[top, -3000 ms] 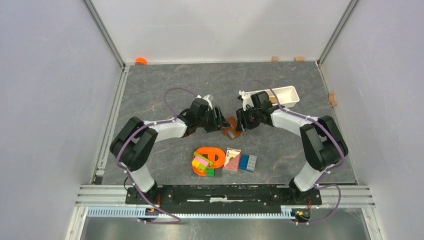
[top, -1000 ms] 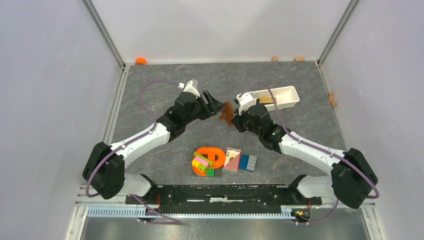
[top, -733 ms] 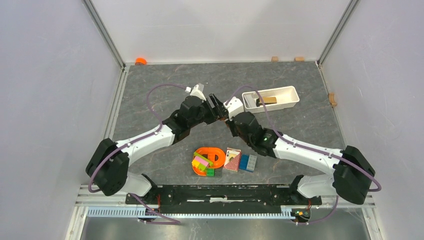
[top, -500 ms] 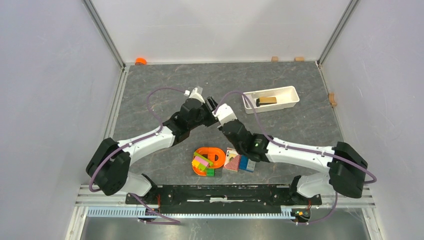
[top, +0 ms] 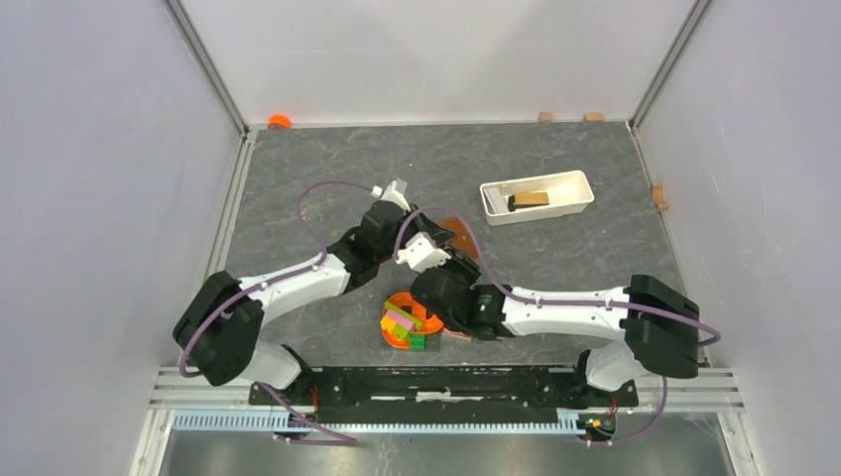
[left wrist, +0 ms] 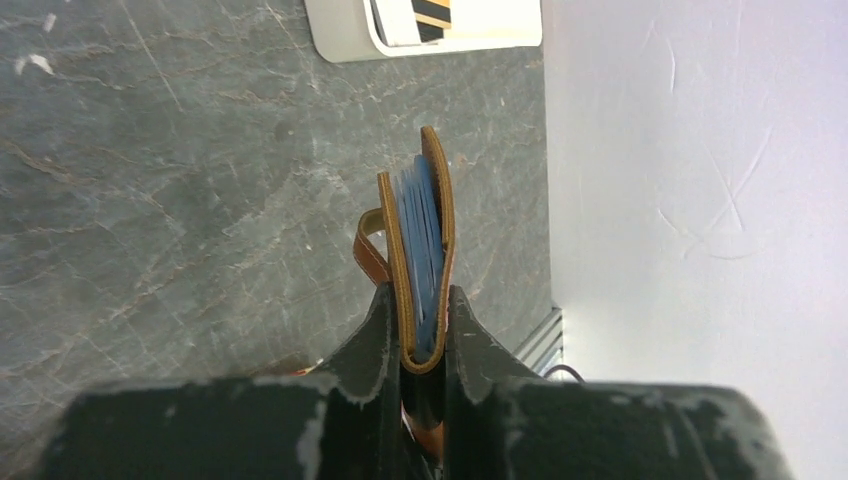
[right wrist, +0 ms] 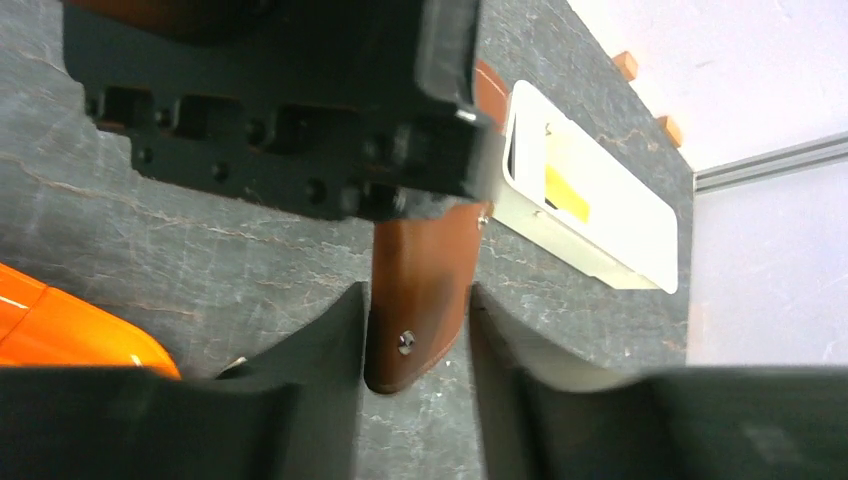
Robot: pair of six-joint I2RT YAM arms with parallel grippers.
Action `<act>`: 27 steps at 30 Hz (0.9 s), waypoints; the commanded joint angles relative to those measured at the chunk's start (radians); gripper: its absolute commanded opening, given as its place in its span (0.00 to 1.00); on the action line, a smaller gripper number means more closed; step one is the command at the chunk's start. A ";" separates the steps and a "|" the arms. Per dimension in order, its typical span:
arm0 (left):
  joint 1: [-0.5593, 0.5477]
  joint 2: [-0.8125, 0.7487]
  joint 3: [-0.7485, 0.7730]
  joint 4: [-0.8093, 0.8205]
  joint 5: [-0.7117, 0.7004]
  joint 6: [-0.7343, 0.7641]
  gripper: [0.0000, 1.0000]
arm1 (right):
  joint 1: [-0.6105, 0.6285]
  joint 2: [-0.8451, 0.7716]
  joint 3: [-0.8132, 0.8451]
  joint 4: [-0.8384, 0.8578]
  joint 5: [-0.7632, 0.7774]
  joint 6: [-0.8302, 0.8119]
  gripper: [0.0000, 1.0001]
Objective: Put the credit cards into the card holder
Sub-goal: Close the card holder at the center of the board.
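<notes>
The left gripper (left wrist: 422, 300) is clamped on the folded edge of the card holder (right wrist: 420, 265), which is held clear above the table (top: 298, 178). Blue plastic sleeves sit between its leaves. The right gripper (right wrist: 417, 300) closely flanks the holder's snap end; contact cannot be determined. A white tray (top: 575, 188) lies farther right.

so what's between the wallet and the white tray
nothing, just bare grey table between the wallet and the tray; the left wrist view shows it

Brown card holder (right wrist: 418, 285) folded nearly shut, edge-on, pinched in left hand (left wrist: 422, 302); blue plastic sleeves inside.
</notes>
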 commanded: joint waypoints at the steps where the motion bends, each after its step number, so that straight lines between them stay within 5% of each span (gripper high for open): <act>1: 0.024 0.003 -0.028 0.041 -0.017 0.027 0.02 | 0.027 -0.093 0.039 0.039 0.041 0.014 0.54; 7: 0.104 -0.065 -0.064 0.056 0.091 0.120 0.02 | -0.008 -0.215 0.015 -0.118 0.058 0.047 0.84; 12: 0.191 -0.151 -0.157 0.212 0.315 0.219 0.02 | -0.217 -0.342 -0.044 -0.149 -0.403 0.105 0.86; 15: 0.219 -0.179 -0.193 0.311 0.464 0.229 0.02 | -0.374 -0.420 -0.109 -0.063 -0.771 0.160 0.85; 20: 0.219 -0.219 -0.263 0.471 0.562 0.195 0.02 | -0.522 -0.462 -0.201 0.133 -1.240 0.289 0.68; 27: 0.218 -0.225 -0.344 0.699 0.626 0.091 0.03 | -0.609 -0.469 -0.317 0.361 -1.530 0.473 0.58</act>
